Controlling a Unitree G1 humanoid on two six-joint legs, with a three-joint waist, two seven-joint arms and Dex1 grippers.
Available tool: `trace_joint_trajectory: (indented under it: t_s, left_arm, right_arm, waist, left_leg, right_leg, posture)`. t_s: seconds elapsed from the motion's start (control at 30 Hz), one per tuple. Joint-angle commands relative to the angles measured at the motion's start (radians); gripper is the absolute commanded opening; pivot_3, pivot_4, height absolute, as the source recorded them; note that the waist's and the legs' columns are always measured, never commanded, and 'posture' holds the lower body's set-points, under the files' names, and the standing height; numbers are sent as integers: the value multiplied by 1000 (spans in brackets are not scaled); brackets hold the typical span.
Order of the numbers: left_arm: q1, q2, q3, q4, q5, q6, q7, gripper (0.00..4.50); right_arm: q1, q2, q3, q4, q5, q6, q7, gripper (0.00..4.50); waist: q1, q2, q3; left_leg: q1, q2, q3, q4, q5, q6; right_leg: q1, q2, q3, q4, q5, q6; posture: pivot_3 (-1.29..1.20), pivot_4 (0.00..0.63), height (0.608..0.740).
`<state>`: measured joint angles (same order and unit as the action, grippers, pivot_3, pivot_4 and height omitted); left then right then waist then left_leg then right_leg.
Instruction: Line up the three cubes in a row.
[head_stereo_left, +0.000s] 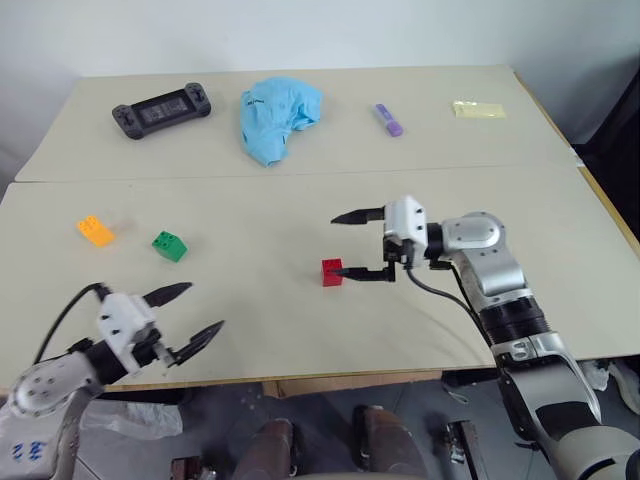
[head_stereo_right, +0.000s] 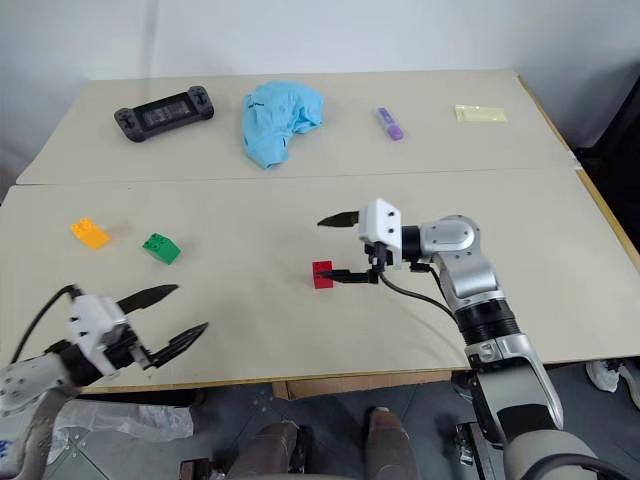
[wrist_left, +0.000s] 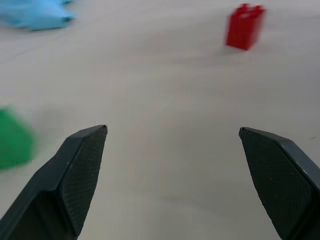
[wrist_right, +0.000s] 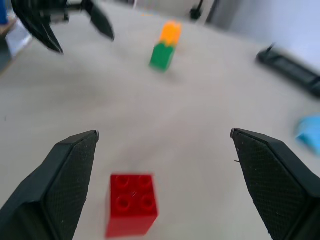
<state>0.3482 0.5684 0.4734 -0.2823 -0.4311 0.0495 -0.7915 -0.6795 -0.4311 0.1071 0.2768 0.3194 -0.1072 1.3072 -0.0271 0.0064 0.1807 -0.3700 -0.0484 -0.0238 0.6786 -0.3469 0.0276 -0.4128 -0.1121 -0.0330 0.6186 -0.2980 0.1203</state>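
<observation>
The right end effector points toward the robot's left, low over the counter, fingers spread wide; one fingertip sits just beside the red cube and grips nothing. The left end effector hovers at the counter's near edge, fingers also spread and empty.

Task items:
- The red cube rests flat on the counter, studs up, near the centre of the front panel.
- The green cube lies well to the left of it.
- The orange cube lies just beyond the green one, further left and slightly farther back.

The green and orange cubes stand near each other; the red cube stands well apart, so the row appears unfinished.

Risks:
- The right fingertip is so near the red cube that a sideways withdrawal could nudge or turn it.
- If the left end effector advances low toward the green cube, it could knock that cube into the orange one.

Surface and room: the counter consists of two pale panels joined by a seam. The rear panel carries a blue cloth, a black handheld console, a purple marker and a yellow packet. A pale wall stands behind.
</observation>
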Motion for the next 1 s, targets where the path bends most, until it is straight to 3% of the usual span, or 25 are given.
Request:
trace_joint_trajectory:
  t_s: [0.03, 0.2, 0.43, 0.7, 0.87, 1.0]
  left_arm:
    - [95, -86, 161, 96, -36, -94, 54, 4500]
    - [165, -133, 267, 196, -85, -103, 69, 4500]
    - [128, -130, 272, 166, -208, -11, 70, 4500]
    - [-279, 36, 94, 343, -63, 8, 110, 4500]
    - [-485, 77, -35, 506, 32, 7, 101, 4500]
    - [-561, 81, -77, 610, 87, -43, 113, 4500]
  right_arm:
    - [153, 47, -54, -118, 129, -45, 17, 4470]
    - [338, 63, -38, -189, 121, -97, 17, 4470]
    - [411, 38, -68, -138, 98, -193, 7, 4470]
    - [372, 12, -60, -220, 149, -85, -11, 4470]
    - [366, 9, -50, -265, 141, -38, -46, 4470]
    - [383, -1, -40, -295, 125, -12, -71, 4470]
  waist:
    - [1, -1, -1]
    - [11, -2, 0]
    - [27, -3, 0]
    - [26, -4, -1]
    - [14, -4, -1]
    - [12, -4, -1]
  left_leg:
    - [0, 0, -1, -1, 0, 0]
    - [0, 0, -1, 2, -2, 1]
    - [2, 0, -2, 3, -3, 1]
    - [1, 0, -5, 3, -1, -2]
    - [1, 0, -4, 2, -1, -2]
    - [0, 0, -4, 3, -1, -2]
  right_leg:
    - [1, 0, -1, -2, 0, 0]
    - [3, 0, -2, -5, 0, 0]
    - [5, -1, -1, -6, 0, 0]
    - [4, -1, -5, -3, 1, -1]
    - [1, 1, -8, 3, 0, -2]
    - [1, 0, -16, 3, 0, -2]
  posture:
    - [0, 150, 740]
    - [0, 150, 740]
    - [0, 150, 740]
    - [0, 150, 740]
    - [0, 150, 740]
    - [0, 150, 740]
